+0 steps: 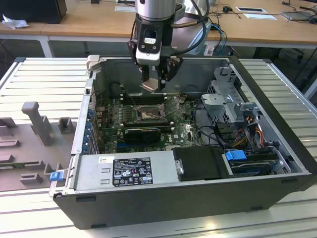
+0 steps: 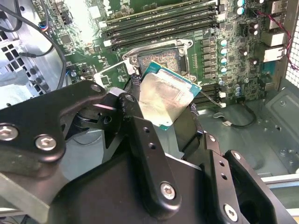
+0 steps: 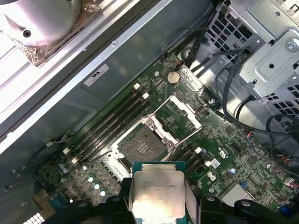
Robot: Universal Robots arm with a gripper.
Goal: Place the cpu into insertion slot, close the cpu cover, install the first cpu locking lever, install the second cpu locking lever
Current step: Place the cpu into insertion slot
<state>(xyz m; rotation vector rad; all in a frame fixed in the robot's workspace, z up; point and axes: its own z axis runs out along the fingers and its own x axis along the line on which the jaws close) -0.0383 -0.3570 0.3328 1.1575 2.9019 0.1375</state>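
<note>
Clamping the cpu [image 3: 158,193] between our fingers, we are holding our gripper [image 1: 156,82] over the open computer case [image 1: 198,198], its jaws drawn in to the chip's width and pressing on two opposite edges. In both wrist views the chip's pale metal top is facing the cameras, with a green border showing around it. In the exterior view we are carrying it in the air above the motherboard [image 1: 188,131], a little toward the case's far wall from the insertion slot [image 1: 147,115] and not touching it. That slot is lying bare, its contact field showing in the first wrist view. The cpu cover [image 3: 188,109] is standing swung up and tilted open just beside the slot, on the exterior view's right of it. Long memory slots [image 3: 110,123] are running along the slot's far side, and a labelled power supply [image 1: 124,168] is sitting against the case's near wall.
</note>
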